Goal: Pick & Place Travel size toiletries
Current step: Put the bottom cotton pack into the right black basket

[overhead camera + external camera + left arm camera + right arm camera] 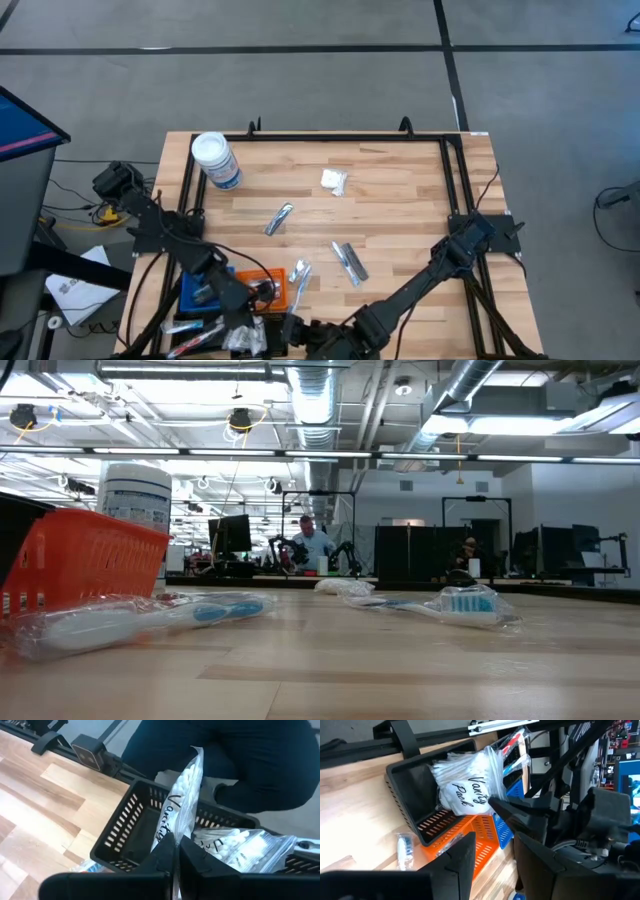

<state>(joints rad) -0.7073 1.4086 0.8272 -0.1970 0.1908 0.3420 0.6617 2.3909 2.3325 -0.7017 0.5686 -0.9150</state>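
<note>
Left gripper is pinched fully together on the lower edge of a clear packet of cotton swabs, holding it upright over the black tray at the near-left corner of the table. The packet's long axis runs straight up from the fingertips; its bottom hangs just inside the tray's rim. A second swab packet already lies in that tray, just beside the held one.

Right gripper hovers close by at the near edge, fingers part open, nothing between them. It faces the same trays; the orange tray and blue tray sit just beside the black one.

Judgement: the drop depends on the packet staying above the black tray, so the left arm only needs to let go.

Farther out, toward mid-table: wrapped toothbrushes, one more nearer the trays, another beyond. A white packet lies near the far edge, closer to the right arm. The white-lidded jar stands at the far-left corner.
</note>
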